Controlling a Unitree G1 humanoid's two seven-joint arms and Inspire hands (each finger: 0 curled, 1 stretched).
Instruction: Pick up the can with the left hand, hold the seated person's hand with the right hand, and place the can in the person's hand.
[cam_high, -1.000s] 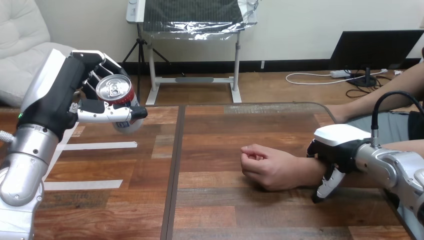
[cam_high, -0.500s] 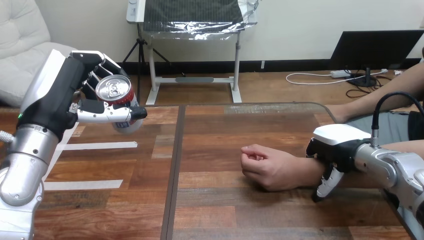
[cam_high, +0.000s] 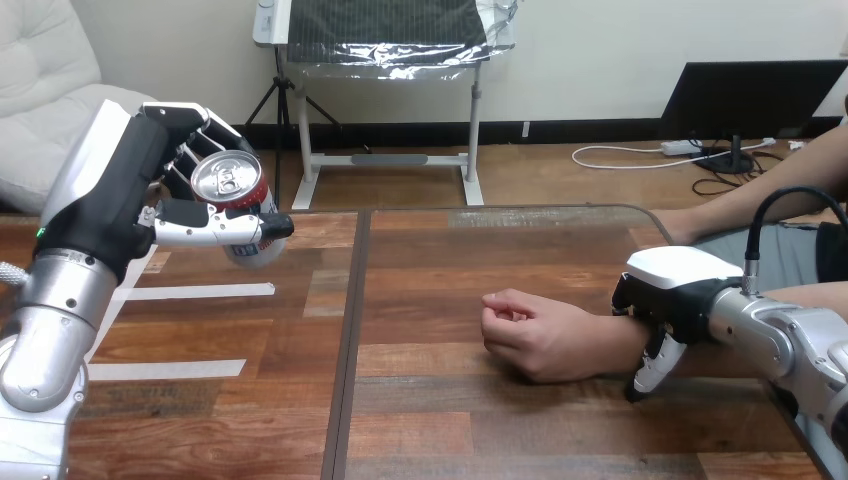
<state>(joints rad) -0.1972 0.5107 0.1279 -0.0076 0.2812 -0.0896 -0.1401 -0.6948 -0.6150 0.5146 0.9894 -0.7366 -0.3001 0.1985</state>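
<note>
- Risk of refusal at the target: the person's hand (cam_high: 535, 330) lies near the middle of the desk (cam_high: 450, 420) as a loose fist, fingers curled in. Unless it is opened, no palm is offered and the can (cam_high: 240, 215) could be dropped.
- Risk in the carry: the can is well apart from the person's hand, so a crossing from the desk's left side is needed. A tilted can could slip out of a thumb-and-finger grip on the way.
- Risk at the wrist: the right robot hand (cam_high: 675, 290) is laid over the person's wrist (cam_high: 622, 345), thumb curled down its near side. The thumb is visible, but firmness cannot be judged.
- Location: the can is held in the air above the desk's far-left part, clamped in the left robot hand (cam_high: 125, 195), thumb across the front, fingers behind.
- Axis: the long axis is tilted, not upright. The lid is turned up and toward the near edge, the base down and away.
</note>
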